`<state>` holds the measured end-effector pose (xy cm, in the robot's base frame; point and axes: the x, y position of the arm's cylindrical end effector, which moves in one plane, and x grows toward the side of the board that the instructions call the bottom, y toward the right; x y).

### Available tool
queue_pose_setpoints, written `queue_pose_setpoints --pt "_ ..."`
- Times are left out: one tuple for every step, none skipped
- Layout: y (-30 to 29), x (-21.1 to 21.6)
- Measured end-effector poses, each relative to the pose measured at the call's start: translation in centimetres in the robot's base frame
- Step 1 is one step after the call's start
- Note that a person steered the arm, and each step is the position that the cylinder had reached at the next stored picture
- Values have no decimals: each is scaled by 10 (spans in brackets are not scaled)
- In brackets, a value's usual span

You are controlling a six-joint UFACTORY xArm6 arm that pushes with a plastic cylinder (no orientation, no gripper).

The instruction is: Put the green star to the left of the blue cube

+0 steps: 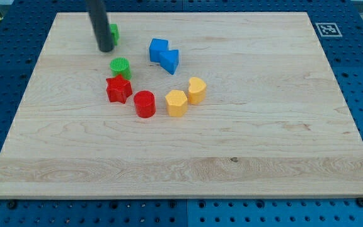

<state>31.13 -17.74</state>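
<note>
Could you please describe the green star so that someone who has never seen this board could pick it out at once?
On the pale wooden board, look near the view's top left, where the straight dark rod comes down. The green star block peeks out just right of my tip, partly hidden. Unlike the round ribbed green cylinder lower down beside the red star block, it stands alone.

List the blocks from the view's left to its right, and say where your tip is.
Red star → red cylinder → blue blocks → yellow hexagon → yellow heart. The green star and green cylinder overlap the red star. My tip touches the green star's left.
</note>
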Motion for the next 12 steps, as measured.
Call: queue_pose_setpoints --pt "-27 -1" --pt "-45 -46" --pt "-46 -86" --pt "-19 -93" --pt "3 -79" --pt "5 -67" --pt "5 -67" --pt "-11 -75" --pt "-14 -61" --pt "-1 -50" --pt "23 -50" --pt "38 -50"
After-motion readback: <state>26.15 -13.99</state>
